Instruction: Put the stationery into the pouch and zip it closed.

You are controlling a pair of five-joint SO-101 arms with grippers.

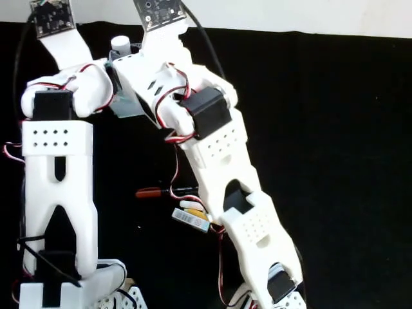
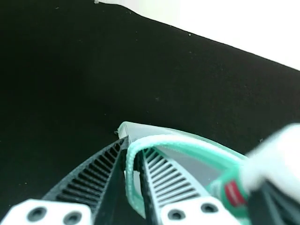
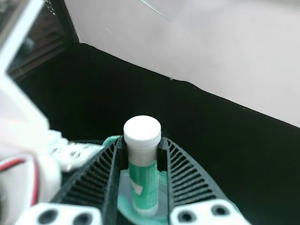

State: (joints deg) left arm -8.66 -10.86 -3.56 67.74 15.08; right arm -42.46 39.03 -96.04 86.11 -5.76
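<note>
The left hand's (image 2: 131, 148) ribbed black fingers (image 2: 101, 173) fill the near edge of its wrist view, pinched almost shut on the green-trimmed rim of the clear pouch (image 2: 197, 161), which curves away from them over the black tabletop (image 2: 93, 70). A small red label (image 2: 232, 192) sits by the trim, its print too blurred to read, and a white shape (image 2: 276, 154) next to it cannot be made out. The right hand (image 3: 141, 149) is narrowed onto a glue stick (image 3: 142, 168), held upright by its white cap end, above the green body, its lower end inside the pouch's green rim (image 3: 123, 206); a white mark on the body is not legible. From above, the arms cover most of the pouch (image 1: 129, 106), with the cap (image 1: 120, 44) showing above it. Nearer the bases, well apart from the pouch, a red pen (image 1: 151, 192), a pale stick (image 1: 192, 205) and a small labelled piece (image 1: 190, 219) lie on the tabletop, partly cut off by an arm; that label's print is too small to read
</note>
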